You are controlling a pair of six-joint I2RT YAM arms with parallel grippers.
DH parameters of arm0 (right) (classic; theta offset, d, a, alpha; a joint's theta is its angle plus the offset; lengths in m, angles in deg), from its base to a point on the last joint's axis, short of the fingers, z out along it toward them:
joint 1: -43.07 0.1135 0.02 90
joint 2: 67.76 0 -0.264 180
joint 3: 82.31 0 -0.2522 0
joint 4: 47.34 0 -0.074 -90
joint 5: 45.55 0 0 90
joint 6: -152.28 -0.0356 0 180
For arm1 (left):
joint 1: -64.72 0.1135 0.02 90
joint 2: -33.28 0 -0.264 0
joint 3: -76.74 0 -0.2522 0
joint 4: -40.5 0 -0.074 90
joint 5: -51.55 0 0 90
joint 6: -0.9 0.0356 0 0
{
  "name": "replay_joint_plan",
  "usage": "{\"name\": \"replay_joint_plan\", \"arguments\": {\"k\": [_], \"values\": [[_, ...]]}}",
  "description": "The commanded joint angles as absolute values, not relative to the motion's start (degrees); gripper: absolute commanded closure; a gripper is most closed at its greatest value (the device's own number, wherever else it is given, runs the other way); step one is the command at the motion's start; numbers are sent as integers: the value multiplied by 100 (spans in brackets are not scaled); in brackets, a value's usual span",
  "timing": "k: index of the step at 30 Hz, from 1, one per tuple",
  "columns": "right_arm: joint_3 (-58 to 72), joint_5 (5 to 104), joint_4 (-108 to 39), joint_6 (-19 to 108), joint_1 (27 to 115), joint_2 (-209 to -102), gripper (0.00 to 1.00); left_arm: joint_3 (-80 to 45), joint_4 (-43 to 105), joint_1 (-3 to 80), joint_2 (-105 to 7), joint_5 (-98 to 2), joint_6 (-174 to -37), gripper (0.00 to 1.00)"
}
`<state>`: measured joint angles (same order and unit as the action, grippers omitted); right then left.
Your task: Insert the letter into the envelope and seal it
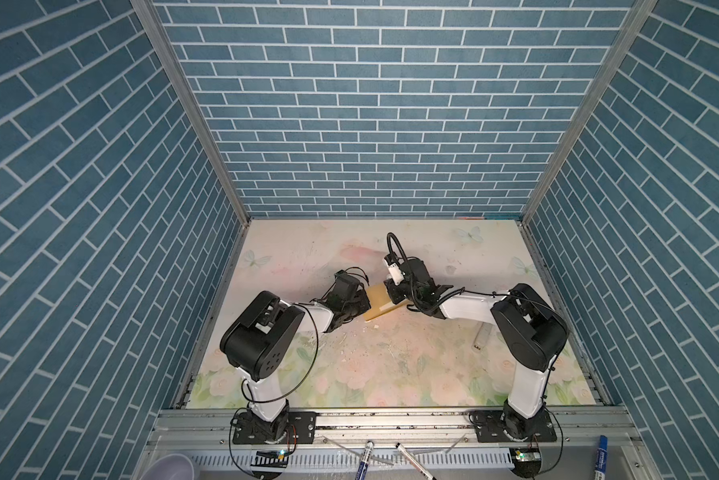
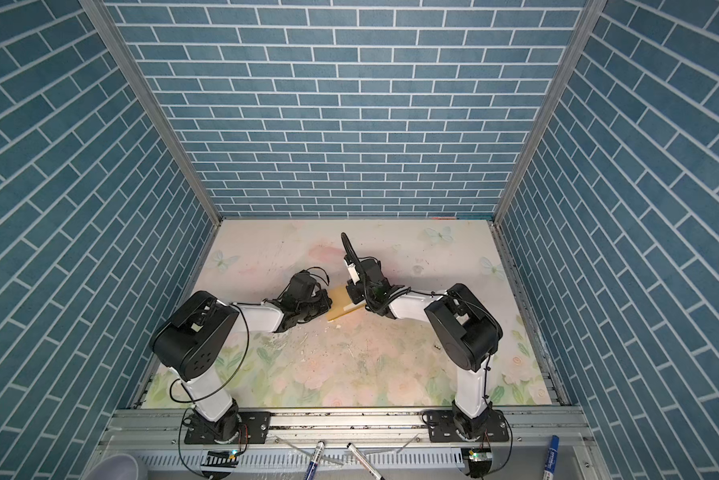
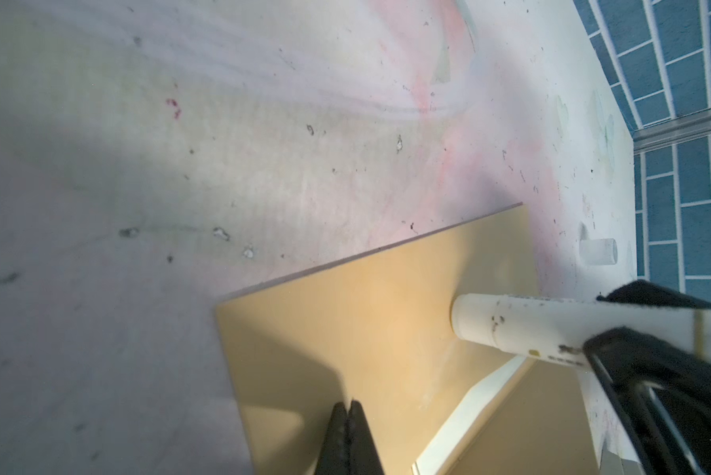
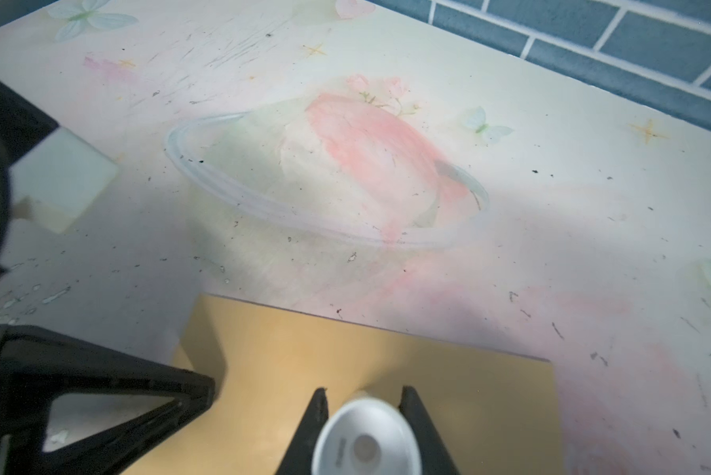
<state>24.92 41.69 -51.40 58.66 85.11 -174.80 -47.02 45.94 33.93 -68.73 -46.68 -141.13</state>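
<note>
- Floral table [image 1: 391,374]: both arms bent in toward its middle, tips close together.
- The envelope [image 1: 380,302]: flat between them in both top views. Long axis seemingly running from one gripper toward the other, far end hidden under the right arm.
- Left gripper [image 3: 348,408]: fully closed at the envelope's near edge. Cannot tell whether paper is pinched.
- Right gripper [image 4: 364,392]: part-closed around a white glue stick [image 3: 518,325], nose touching the tan paper, likely the opened flap. Nearer arm for the gluing stroke, probably along that flap.
- The letter [image 3: 464,415]: only a cream strip showing, apparently tucked inside, just beside the stick's nose.
</note>
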Motion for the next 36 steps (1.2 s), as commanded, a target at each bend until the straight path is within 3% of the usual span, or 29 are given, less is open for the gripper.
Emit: {"name": "replay_joint_plan", "arguments": {"k": [1,11,28,36], "values": [[2861,3287,-4417,6267,8161,-17464,100,-4992,3272,3426,-7253,-4389,-14079,100],[2915,3158,-4234,6228,7971,-17384,100,-5004,3298,3425,-7254,-4407,-14085,100],[2670,4725,-5230,4979,7976,-16471,100,-4992,3373,3419,-7305,-4458,-14129,100],[2510,4894,-5228,5029,8289,-16636,100,-5003,3430,3395,-7333,-4487,-14157,100]]}}
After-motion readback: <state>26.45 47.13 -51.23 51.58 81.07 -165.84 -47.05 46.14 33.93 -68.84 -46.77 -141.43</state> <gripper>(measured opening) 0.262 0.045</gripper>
